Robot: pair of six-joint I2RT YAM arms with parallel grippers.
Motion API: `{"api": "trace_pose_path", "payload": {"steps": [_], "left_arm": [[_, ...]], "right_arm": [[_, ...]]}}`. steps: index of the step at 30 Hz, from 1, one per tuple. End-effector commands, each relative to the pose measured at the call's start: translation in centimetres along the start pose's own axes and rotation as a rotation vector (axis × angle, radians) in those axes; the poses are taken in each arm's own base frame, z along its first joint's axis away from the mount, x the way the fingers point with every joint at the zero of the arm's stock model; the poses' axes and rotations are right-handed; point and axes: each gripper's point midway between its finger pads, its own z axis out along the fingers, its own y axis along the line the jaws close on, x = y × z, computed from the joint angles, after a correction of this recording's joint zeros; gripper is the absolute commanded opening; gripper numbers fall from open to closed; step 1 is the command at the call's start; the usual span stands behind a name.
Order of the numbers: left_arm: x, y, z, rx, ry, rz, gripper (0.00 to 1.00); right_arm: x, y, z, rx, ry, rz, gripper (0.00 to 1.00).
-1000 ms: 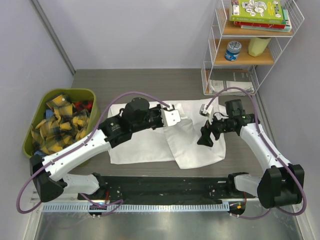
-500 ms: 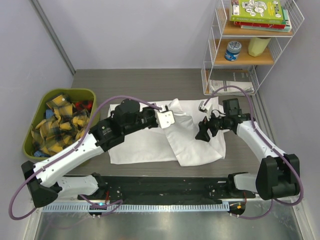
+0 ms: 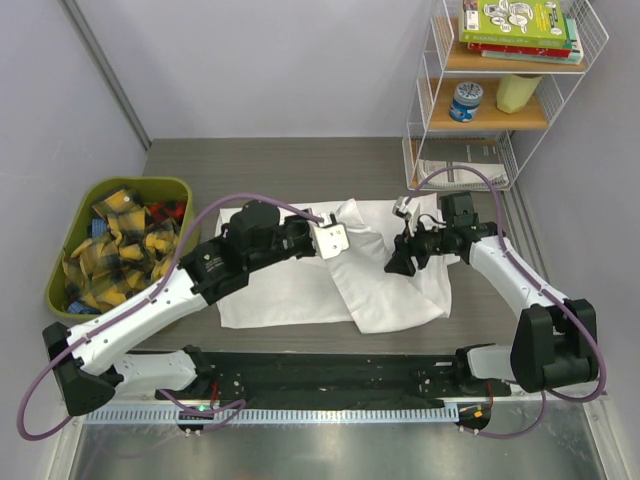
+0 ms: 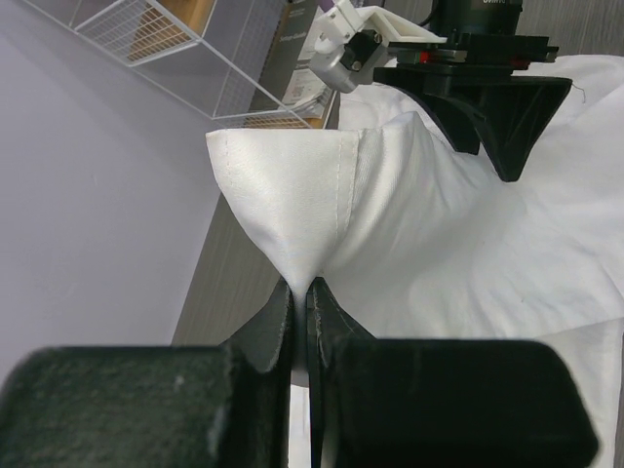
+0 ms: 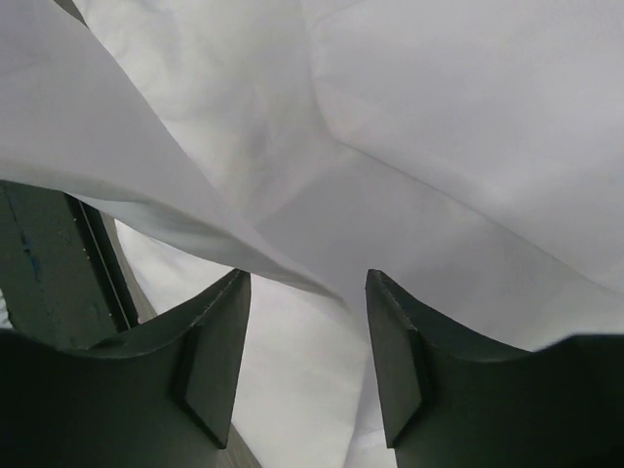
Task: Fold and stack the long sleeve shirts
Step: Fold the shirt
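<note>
A white long sleeve shirt [image 3: 290, 290] lies spread across the middle of the table, its right part folded over and rumpled. My left gripper [image 3: 343, 225] is shut on a pinch of the shirt [image 4: 439, 244], and the hem corner stands up above its fingertips [image 4: 302, 288]. My right gripper [image 3: 397, 265] hangs just right of that raised part, fingers pointing down at the cloth. In the right wrist view its fingers [image 5: 219, 341] stand apart, with a loose fold of the shirt [image 5: 439, 117] running between and above them; the pads do not touch it.
A green bin [image 3: 178, 190] of yellow-and-black plaid cloths stands at the left. A white wire shelf [image 3: 432, 120] with books, a can and papers stands at the back right corner. A black rail [image 3: 320, 372] runs along the near edge.
My right gripper has moved left toward the raised fold, and its jaws have narrowed. My left gripper pulled the pinched cloth slightly left, then held still.
</note>
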Motion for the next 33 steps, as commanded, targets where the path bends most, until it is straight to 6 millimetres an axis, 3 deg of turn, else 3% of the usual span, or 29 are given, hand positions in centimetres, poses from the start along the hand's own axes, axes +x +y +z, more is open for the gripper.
{"api": "trace_pose_path", "payload": {"steps": [1,2,5,7,8,9,13,15,19,20,21,22,25,26,28,29,31,32,33], "left_arm": [[-1.6,2.0,-0.9,-0.078,-0.057,0.026,0.00],[-1.7,2.1,-0.9,-0.082,-0.058,0.023,0.00],[-2.1,1.9,-1.5,-0.072,-0.074,0.023,0.00],[-1.9,0.8,-2.0,-0.027,-0.073,0.015,0.00],[-2.7,0.0,-3.0,0.016,-0.116,-0.004,0.01],[-2.4,-1.5,-3.6,0.079,-0.110,-0.031,0.01],[-3.7,-9.5,-6.1,0.401,-0.186,-0.205,0.09],[-4.3,-13.5,-6.8,0.516,-0.184,-0.224,0.06],[-4.4,-20.1,-9.5,0.751,-0.216,-0.151,0.50],[-4.7,-21.8,-10.6,0.807,-0.232,-0.117,0.57],[-4.3,-22.2,-10.9,0.812,-0.224,-0.097,0.62],[-3.6,-21.2,-10.3,0.738,-0.179,-0.092,0.67],[-0.1,-18.4,-9.5,0.612,-0.008,-0.151,0.67],[3.2,-17.4,-9.9,0.595,0.108,-0.169,0.65],[6.7,-17.3,-11.2,0.634,0.242,-0.190,0.60],[9.7,-16.8,-12.4,0.627,0.356,-0.187,0.58],[13.7,-16.9,-13.3,0.614,0.493,-0.166,0.53],[15.9,-16.0,-13.9,0.572,0.576,-0.150,0.51],[17.7,-16.6,-14.8,0.600,0.625,-0.115,0.49]], "right_arm": [[-1.8,0.3,0.3,-0.028,-0.042,-0.040,0.50],[-1.9,0.4,0.4,-0.031,-0.041,-0.040,0.33],[-2.0,-0.1,0.2,0.010,-0.024,0.008,0.01],[-2.3,-0.1,-0.3,0.033,-0.020,0.010,0.01],[-2.8,0.1,-0.9,0.052,-0.036,0.012,0.01],[-2.7,0.1,-1.3,0.063,-0.044,0.028,0.01],[-3.1,1.1,-2.7,0.094,-0.077,0.035,0.01],[-3.1,1.6,-3.4,0.107,-0.081,0.027,0.01],[-3.5,2.1,-5.0,0.146,-0.097,-0.004,0.01],[-3.5,2.5,-5.3,0.147,-0.096,-0.007,0.01],[-3.5,2.8,-5.6,0.148,-0.097,-0.026,0.01],[-3.7,3.3,-6.0,0.150,-0.107,-0.047,0.01],[-2.9,4.9,-7.0,0.139,-0.082,-0.075,0.01],[-2.7,5.1,-7.2,0.140,-0.071,-0.089,0.01],[-1.8,5.8,-7.8,0.145,-0.040,-0.123,0.01],[-1.5,6.0,-8.1,0.150,-0.028,-0.141,0.01],[-0.8,6.3,-8.6,0.159,-0.002,-0.171,0.01],[-0.6,6.6,-8.9,0.171,-0.005,-0.193,0.01],[-0.5,6.7,-9.2,0.183,0.001,-0.206,0.01]]}}
